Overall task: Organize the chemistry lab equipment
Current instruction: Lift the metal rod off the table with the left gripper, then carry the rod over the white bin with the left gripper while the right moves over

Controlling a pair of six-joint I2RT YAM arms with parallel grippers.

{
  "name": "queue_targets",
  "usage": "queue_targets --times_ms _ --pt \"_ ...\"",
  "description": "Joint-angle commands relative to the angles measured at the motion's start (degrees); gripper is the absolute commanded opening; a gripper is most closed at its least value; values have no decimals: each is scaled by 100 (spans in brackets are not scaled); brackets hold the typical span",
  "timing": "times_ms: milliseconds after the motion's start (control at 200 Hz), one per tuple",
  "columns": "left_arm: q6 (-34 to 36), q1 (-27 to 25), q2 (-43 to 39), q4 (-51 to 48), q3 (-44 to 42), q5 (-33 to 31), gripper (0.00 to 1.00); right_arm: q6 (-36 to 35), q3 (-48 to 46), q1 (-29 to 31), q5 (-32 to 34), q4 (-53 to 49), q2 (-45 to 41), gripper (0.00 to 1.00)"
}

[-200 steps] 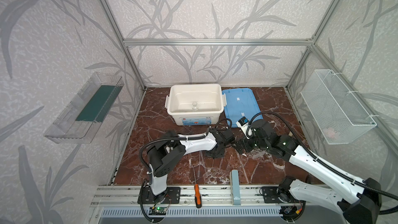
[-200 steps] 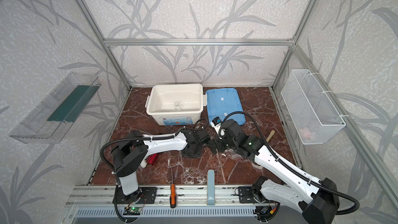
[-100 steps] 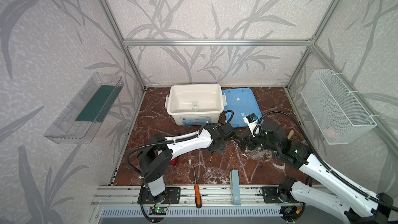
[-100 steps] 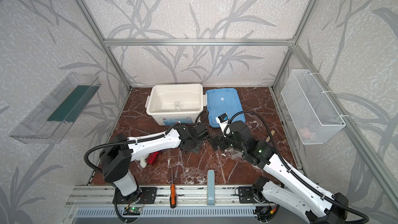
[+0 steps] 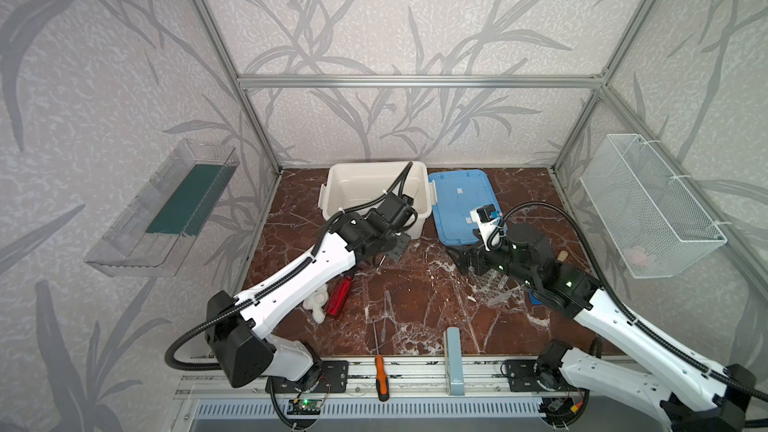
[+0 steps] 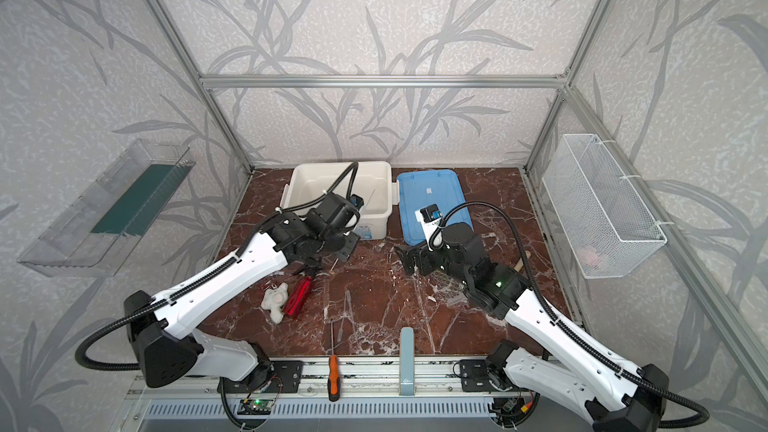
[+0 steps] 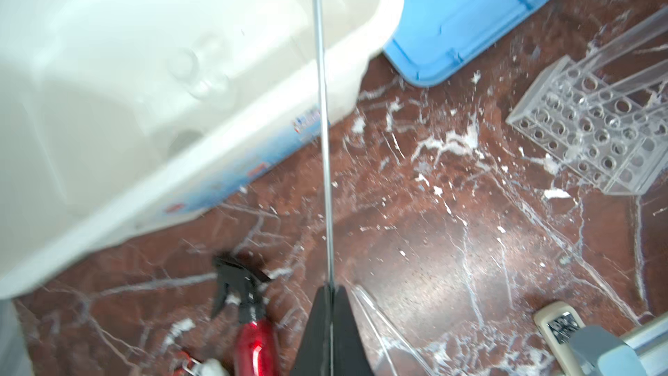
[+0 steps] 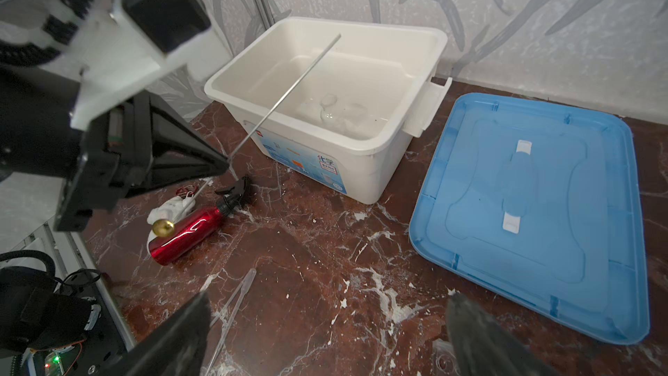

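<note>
Our left gripper (image 7: pixel 329 289), clamping a thin metal rod (image 7: pixel 324 121), has reached the white plastic tub (image 8: pixel 365 168); release seems next. Our right gripper (image 8: pixel 329 305) stands wide, empty.

Left arm (image 5: pixel 299 280) on my feed: white shells, black joints, ribbed black cable (image 5: pixel 170 356) looping off the base. Right arm (image 5: pixel 648 338) matches, green light (image 5: pixel 568 283) glowing on a black joint; its fingers (image 8: pixel 173 338) are black wedges.

One bin (image 5: pixel 374 166); one blue lid (image 5: pixel 457 197); one holed rack (image 7: pixel 592 128); one red bottle (image 5: pixel 338 297); one screwdriver (image 5: pixel 380 376); one metal rod (image 8: pixel 289 90).
</note>
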Motion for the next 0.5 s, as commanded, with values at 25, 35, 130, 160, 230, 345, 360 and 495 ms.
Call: queue_targets --times_ms 25,35,130,160,230,345,360,495 --pt "2256 396 -131 49 189 275 0 -201 503 -104 -408 400 361 100" --pt "2356 431 -125 78 200 296 0 -219 544 -116 -442 408 398 99" --pt "2961 977 100 179 557 749 0 -284 907 -275 -735 436 733 99" --pt "3061 1207 238 124 767 979 0 -284 993 -360 -866 468 831 99" --pt "3541 1608 543 -23 1204 1382 0 -208 1119 -585 -1219 623 1026 100" --pt "4575 1950 1041 -133 1702 1766 0 -159 1315 -874 -1604 731 1312 100" --pt "4675 2006 1114 -158 1768 1827 0 -161 1344 -903 -1626 732 1347 99" --pt "5625 2320 1769 -476 2353 1929 0 -140 1563 -1177 -1873 744 1654 99"
